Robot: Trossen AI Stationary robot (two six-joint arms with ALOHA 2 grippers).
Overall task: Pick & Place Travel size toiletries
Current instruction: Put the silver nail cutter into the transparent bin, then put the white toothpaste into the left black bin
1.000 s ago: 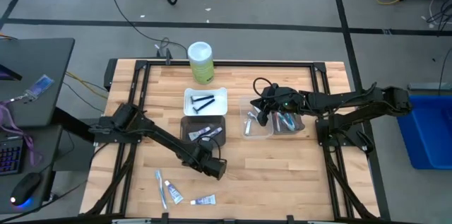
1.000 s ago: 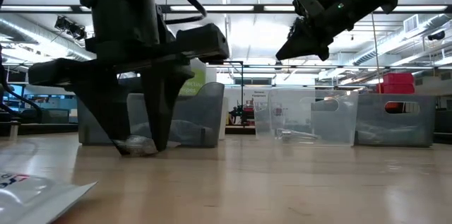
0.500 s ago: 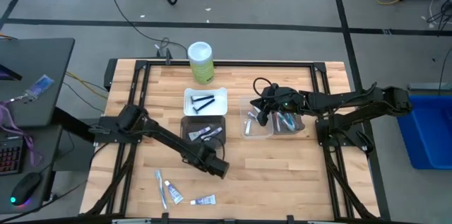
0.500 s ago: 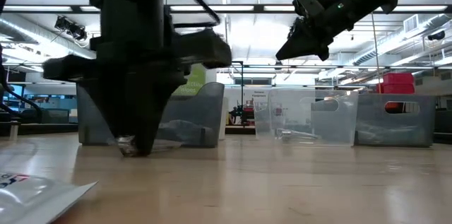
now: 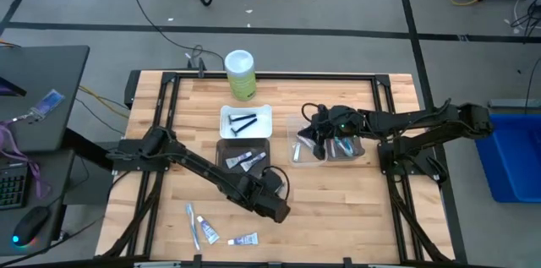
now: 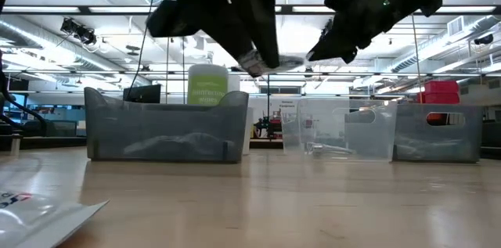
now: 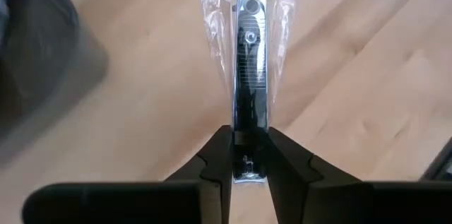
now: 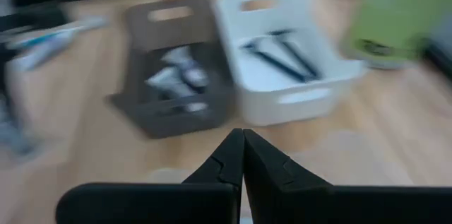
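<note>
My left gripper [image 5: 276, 201] hangs over the table's near middle, shut on a silvery nail clipper in a clear wrapper [image 7: 251, 61]. In the low view the wrapped clipper [image 6: 272, 62] is well above the wood. My right gripper [image 5: 306, 135] is shut and bare over the clear tray [image 5: 325, 158]. A toothbrush [image 5: 193, 225] and two small tubes [image 5: 207, 231] [image 5: 243, 239] lie flat on the table at the near left. Dark razors [image 5: 243, 121] lie in the white tray [image 5: 226, 113], and tubes [image 5: 247, 159] in the grey tray [image 5: 226, 148]. My left gripper pinches the wrapped clipper's near end [image 7: 249, 122] between its two fingers, through the clear wrapper. The fingers slant down from above and lie along the clipper. It sticks out past the fingertips, lifted clear of the table.
A tall green-and-white canister [image 5: 240, 74] stands at the far edge behind the white tray. The clear tray holds several small items [image 5: 342, 145]. Bare wood lies between my left gripper and the table's near right corner.
My left gripper has shut on the wrapped clipper where it lay on the table, then risen with it and drifted toward the table's right edge, rolling as it went. The clipper is now lifted clear of the wood. My right arm has stayed over the clear tray.
</note>
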